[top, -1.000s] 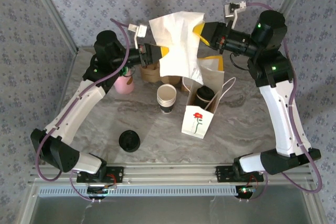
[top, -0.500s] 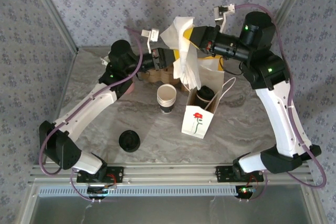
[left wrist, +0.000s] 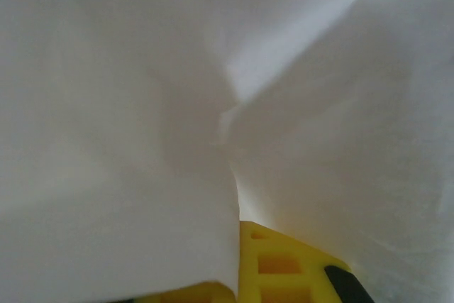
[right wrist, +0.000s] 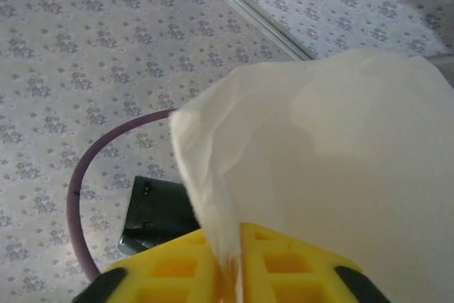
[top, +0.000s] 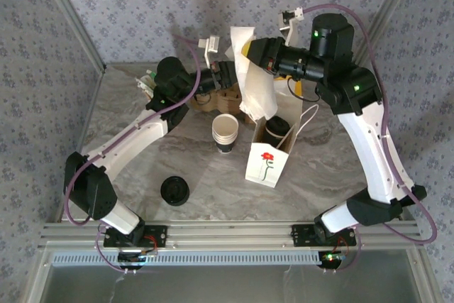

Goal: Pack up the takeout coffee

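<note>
The takeout coffee [top: 277, 128], a dark cup with a black lid, stands inside the open white paper bag [top: 265, 165] with a red flower print. Above the bag hangs a white paper sheet [top: 255, 86], gathered narrow, its lower end reaching the bag's mouth. My left gripper [top: 227, 76] is shut on the sheet's left side and my right gripper [top: 250, 50] is opening at its top. In the left wrist view the white sheet [left wrist: 213, 104] covers most of one yellow finger [left wrist: 284, 267]. The right wrist view has the sheet [right wrist: 319, 161] between yellow fingers [right wrist: 177, 267].
A stack of lidless white cups [top: 225, 133] stands just left of the bag. A loose black lid [top: 174, 191] lies near the front left. A brown cardboard carrier [top: 211, 97] sits behind the cups. The bag's string handle [top: 306, 120] sticks out to the right.
Both grippers have come closer together, the left one moving right. The sheet, wide and spread a second ago, is now bunched narrow and hangs over the bag.
</note>
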